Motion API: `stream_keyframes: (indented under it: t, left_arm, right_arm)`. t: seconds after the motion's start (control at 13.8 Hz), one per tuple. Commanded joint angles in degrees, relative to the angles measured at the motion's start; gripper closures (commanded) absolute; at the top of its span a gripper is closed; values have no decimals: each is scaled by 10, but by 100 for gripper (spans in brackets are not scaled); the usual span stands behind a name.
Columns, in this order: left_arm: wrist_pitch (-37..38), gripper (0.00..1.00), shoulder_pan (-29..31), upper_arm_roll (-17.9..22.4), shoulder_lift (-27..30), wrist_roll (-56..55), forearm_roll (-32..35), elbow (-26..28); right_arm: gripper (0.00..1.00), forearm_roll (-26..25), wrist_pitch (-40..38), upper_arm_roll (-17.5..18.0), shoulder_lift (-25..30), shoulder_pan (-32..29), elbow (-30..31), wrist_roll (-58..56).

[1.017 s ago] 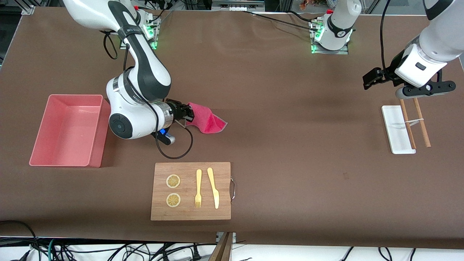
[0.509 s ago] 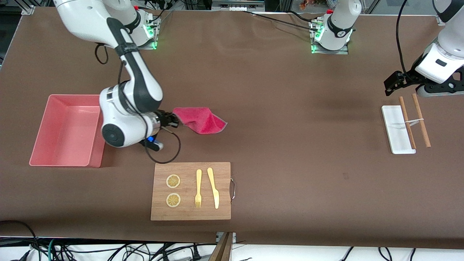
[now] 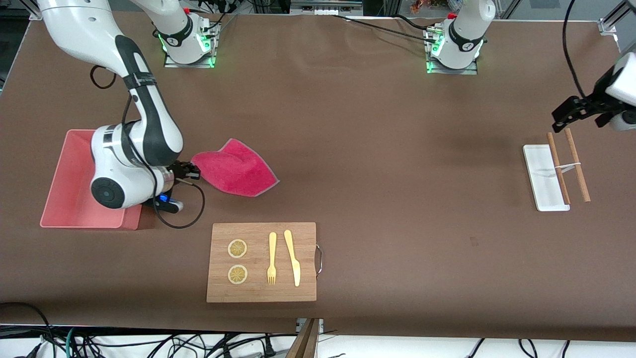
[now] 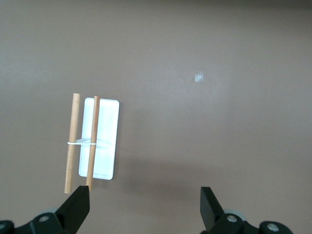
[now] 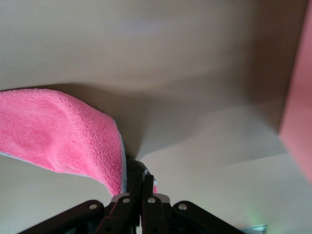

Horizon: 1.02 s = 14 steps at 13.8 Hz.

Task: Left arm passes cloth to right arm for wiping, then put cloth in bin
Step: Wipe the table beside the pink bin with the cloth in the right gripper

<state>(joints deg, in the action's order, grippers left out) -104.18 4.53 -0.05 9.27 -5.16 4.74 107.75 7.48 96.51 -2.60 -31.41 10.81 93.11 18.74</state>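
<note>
Hidden and cropped parts around the salmon-pink rectangular plastic bin (image 3: 69, 209)

In the front view the right arm's white wrist stands in front of the bin's corner toward the magenta-red soft square cloth (image 3: 233, 169), so that corner and part of the bin's floor cannot be seen. The right claw (image 3: 190, 170) is in plain sight there, its shut fingers pinching the cloth's edge. In the right wrist view the bin (image 5: 298, 112) is only a blurred pink strip cut by the picture's edge, and the cloth (image 5: 63, 136) runs off the edge too. Well apart from the bin, the left claw (image 3: 571, 112) sits at the front view's edge, its arm cut off. In the left wrist view its fingers (image 4: 78, 208) are cropped at their bases.
</note>
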Motion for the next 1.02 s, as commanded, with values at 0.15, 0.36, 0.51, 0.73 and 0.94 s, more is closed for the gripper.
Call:
stream_keyframes:
  t: [0.15,0.36,0.51,0.73,0.94]
  left_arm:
    - [16,0,6,-2,-16,33,-10,-30]
    - [16,0,12,-1,-16,53,-11,-31]
    - [16,0,15,-1,-17,53,-11,-36]
    - [15,0,14,-2,-34,50,-11,-52]
    - [15,0,14,-3,-39,49,-22,-56]
  right_arm:
    - [100,-66,18,-46,34,-13,30,-130]
    - [100,-113,45,-46,34,-17,30,-152]
    - [100,-106,54,-37,31,-11,28,-119]
    - [100,-84,69,16,28,-11,28,-10]
    - [100,-70,104,77,20,-8,30,121]
